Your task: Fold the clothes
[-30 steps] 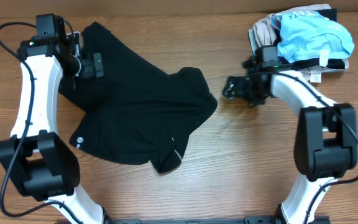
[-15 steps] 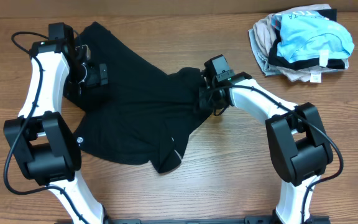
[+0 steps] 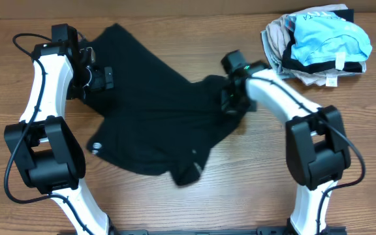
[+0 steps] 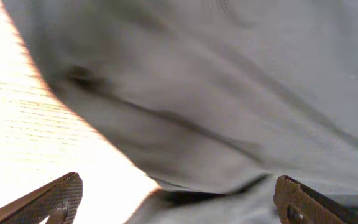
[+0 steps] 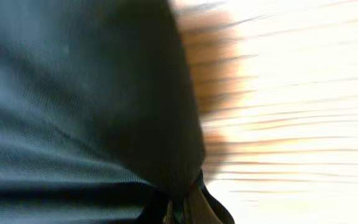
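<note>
The right gripper is clamped on the clothes at their 3 o'clock edge. In the right wrist view the black cloth funnels down into the closed tips, with bare counter just beside. The left gripper hangs over the 10 o'clock corner with its fingers spread wide. Cloth lies slack between them and nothing is gripped.

The garment sprawls rumpled from 11 o'clock to the middle of the counter, with a flap trailing toward 6 o'clock. It is well apart from the light blue garment heaped at 1 o'clock.

The step in hand looks like spreading the piece flat before any fold. To do that well, the left gripper should sink until its fingers straddle the hem, then close on one layer at the true corner. Both arms should then draw apart toward 9 and 3 o'clock, evenly and low, so tension smooths the wrinkles. A pull from the right side alone would likely slide the limp cloth toward the pile.
</note>
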Controlling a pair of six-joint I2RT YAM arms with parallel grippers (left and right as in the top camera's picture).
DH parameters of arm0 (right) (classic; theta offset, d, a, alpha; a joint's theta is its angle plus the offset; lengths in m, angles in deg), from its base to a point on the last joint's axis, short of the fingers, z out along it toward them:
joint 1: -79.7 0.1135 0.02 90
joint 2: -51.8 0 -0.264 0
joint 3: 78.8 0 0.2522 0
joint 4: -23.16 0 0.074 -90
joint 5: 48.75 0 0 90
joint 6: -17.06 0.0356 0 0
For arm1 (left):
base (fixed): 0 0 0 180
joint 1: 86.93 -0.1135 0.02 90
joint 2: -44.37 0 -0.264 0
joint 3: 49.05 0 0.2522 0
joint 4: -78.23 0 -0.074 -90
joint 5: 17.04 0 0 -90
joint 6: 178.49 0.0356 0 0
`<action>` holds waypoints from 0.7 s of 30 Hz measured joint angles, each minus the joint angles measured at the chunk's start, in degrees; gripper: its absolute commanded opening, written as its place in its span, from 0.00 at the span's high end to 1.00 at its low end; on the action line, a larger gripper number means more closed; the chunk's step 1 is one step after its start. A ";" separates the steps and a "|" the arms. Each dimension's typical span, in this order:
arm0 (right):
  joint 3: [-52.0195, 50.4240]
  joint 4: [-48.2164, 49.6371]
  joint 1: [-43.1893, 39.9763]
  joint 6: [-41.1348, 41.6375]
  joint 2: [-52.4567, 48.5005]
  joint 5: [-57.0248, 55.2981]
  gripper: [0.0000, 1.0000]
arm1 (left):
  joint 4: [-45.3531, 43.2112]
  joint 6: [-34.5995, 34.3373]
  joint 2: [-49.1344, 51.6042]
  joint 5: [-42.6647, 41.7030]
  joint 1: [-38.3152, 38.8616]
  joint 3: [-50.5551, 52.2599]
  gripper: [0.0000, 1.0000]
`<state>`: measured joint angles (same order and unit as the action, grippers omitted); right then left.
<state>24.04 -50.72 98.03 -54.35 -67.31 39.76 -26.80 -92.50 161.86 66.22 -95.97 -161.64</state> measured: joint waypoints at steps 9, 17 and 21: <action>5.99 -6.21 -17.68 -5.75 -0.13 5.01 0.57 | -5.49 1.29 0.02 0.61 0.00 0.00 0.01; 14.27 -14.47 -17.64 -9.22 1.60 14.56 0.55 | -17.97 2.27 2.10 0.85 0.00 -0.02 0.24; 14.64 -16.13 -13.73 -10.23 6.75 16.41 0.52 | -22.75 3.21 6.19 0.83 0.00 -0.02 0.21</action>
<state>38.69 -66.85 84.30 -64.58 -60.56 56.17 -49.55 -89.29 168.05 67.05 -95.97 -161.66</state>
